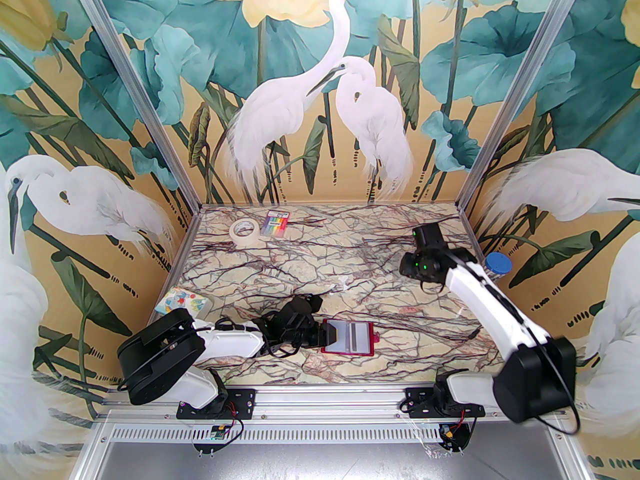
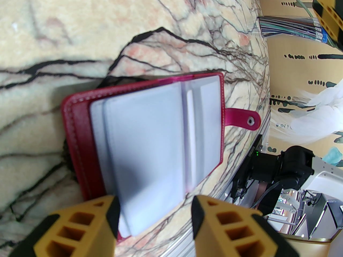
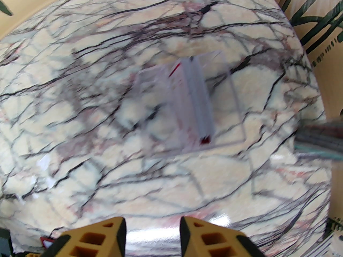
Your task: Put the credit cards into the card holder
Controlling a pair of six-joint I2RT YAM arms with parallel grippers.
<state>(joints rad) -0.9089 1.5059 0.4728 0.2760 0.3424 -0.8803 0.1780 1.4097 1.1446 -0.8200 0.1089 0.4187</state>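
card holder [image 1: 348,338] open flat on surface [image 1: 300,268], front centre; pale sleeves showing in it, look empty. left jaws wide apart astride holder end, gripping nothing. right jaws open, empty, over spare cards [image 3: 198,103]. tip: slide card in square, slow.

The left arm [image 1: 230,340] lies low, stretched rightward, the left gripper [image 2: 154,223] with fingers spread wide. The right arm [image 1: 480,288] reaches forward and high, the right gripper [image 3: 152,237] parted, apparently pointing downward.
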